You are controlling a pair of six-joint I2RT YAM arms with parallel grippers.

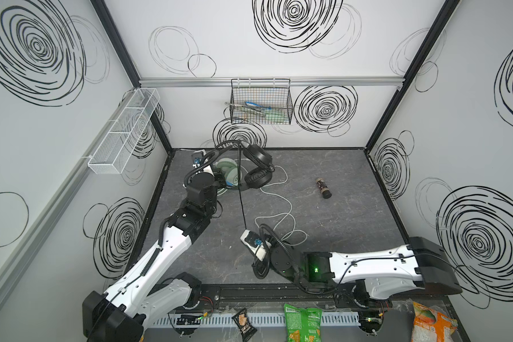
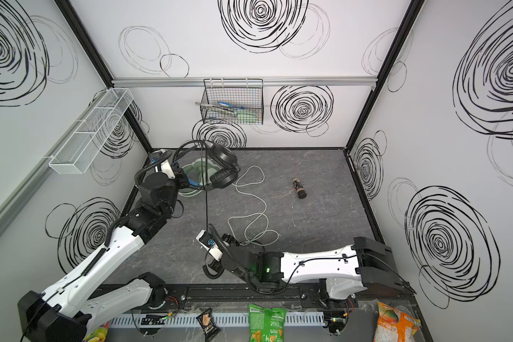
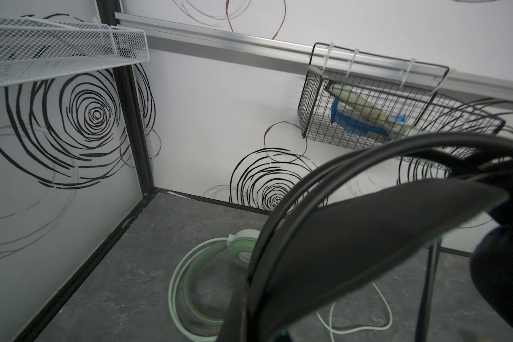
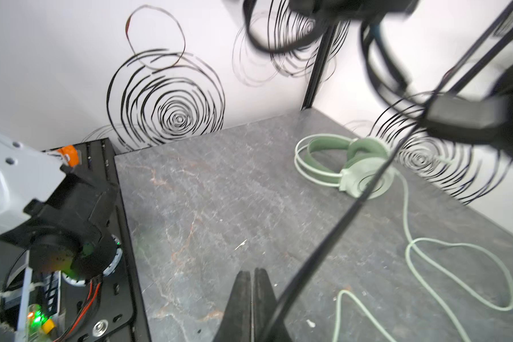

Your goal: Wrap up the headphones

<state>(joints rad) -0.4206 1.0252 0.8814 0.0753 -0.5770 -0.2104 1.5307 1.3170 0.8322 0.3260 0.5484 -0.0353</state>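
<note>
The black headphones hang raised near the back left corner. My left gripper is shut on their headband. Their black cable runs down taut to my right gripper, which is shut on it with the cable passing beside the fingers. The mint-green headphones lie flat on the table below the black pair. Their white cable trails in loose loops to the middle of the table.
A small brown bottle lies on its side right of centre. A black wire basket hangs on the back wall and a white mesh basket on the left wall. Snack bags lie past the front rail.
</note>
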